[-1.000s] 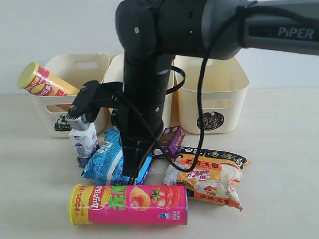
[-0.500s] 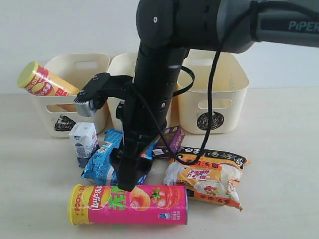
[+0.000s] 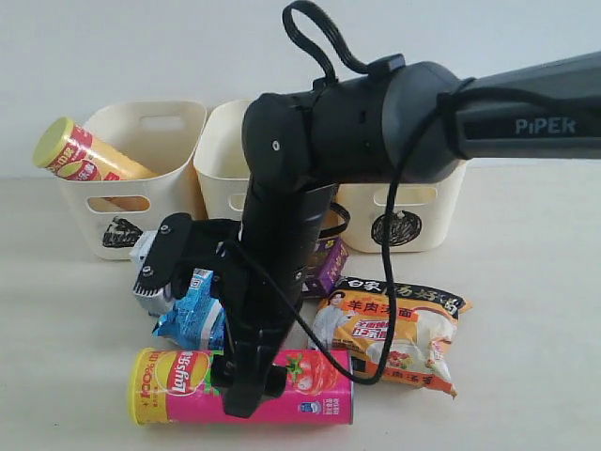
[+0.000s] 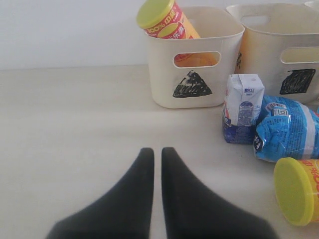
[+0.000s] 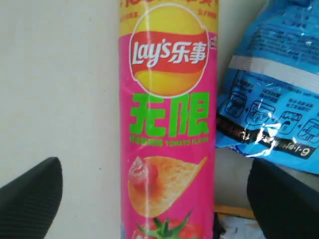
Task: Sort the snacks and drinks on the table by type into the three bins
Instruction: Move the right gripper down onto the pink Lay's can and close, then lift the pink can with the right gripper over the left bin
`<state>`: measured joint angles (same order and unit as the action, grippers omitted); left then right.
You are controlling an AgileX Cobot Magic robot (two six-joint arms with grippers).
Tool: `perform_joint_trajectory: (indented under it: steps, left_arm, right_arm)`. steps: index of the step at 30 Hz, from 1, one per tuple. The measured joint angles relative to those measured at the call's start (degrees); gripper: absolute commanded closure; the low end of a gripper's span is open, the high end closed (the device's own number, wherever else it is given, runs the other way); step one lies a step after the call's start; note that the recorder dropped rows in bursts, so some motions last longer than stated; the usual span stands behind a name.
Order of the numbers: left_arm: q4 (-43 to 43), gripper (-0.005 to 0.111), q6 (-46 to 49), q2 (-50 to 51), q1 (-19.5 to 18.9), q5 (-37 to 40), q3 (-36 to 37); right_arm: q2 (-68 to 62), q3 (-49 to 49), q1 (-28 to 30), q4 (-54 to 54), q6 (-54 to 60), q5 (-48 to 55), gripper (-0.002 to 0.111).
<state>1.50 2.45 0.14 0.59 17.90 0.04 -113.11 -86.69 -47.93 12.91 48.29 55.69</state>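
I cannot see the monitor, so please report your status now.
Left gripper shut, empty. Right gripper open, astride pink Lay's tube, not gripped. Blue packet close beside tube.

The pink tube (image 5: pixel 168 149) has a red-and-yellow logo, green lettering, a tomato picture and a yellow-green lid (image 4: pixel 294 191). The second tube (image 3: pixel 84 155) is yellow and red. The blue packet (image 4: pixel 286 127) has white print. The orange packet (image 3: pixel 394 334) shows red lettering. One carton (image 4: pixel 242 104) is white and blue, the other carton (image 3: pixel 326 265) purple and gold. The cream bins (image 4: pixel 164 74) bear black scribbles (image 4: pixel 192 84).

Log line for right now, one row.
right claw open over pink tube | left claw shut, empty | yellow-red tube in triangle bin
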Motion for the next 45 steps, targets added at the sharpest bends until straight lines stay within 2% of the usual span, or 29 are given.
perform_joint_trajectory:
  steps: [19, 20, 21, 24, 25, 34, 40, 45]
  left_arm:
    - [0.0, 0.102, 0.0, 0.0, 0.0, 0.1, 0.0]
    - [0.0, 0.102, 0.0, 0.0, 0.0, 0.1, 0.0]
    - [0.0, 0.102, 0.0, 0.0, 0.0, 0.1, 0.0]
    - [0.0, 0.102, 0.0, 0.0, 0.0, 0.1, 0.0]
    - [0.0, 0.102, 0.0, 0.0, 0.0, 0.1, 0.0]
    - [0.0, 0.102, 0.0, 0.0, 0.0, 0.1, 0.0]
    - [0.0, 0.102, 0.0, 0.0, 0.0, 0.1, 0.0]
    - [0.0, 0.102, 0.0, 0.0, 0.0, 0.1, 0.0]
  right_arm:
    - [-7.5, 0.0, -0.1, 2.6, 0.6, -2.2, 0.022]
    - [-7.7, 0.0, -0.1, 2.1, 0.6, -2.3, 0.027]
    - [-8.1, 0.0, -0.1, 1.7, 0.6, -2.4, 0.040]
    - [-8.4, 0.0, -0.1, 0.8, -0.8, -2.7, 0.100]
    - [-8.4, 0.0, -0.1, 0.4, -0.9, -2.7, 0.106]
    - [-4.5, 0.0, -0.1, -0.9, -1.9, -0.5, 0.108]
    - [1.3, 0.0, -0.1, 2.0, -1.8, -0.3, 0.108]
    - [5.8, -0.4, -0.1, 9.8, -6.7, -10.6, 0.108]
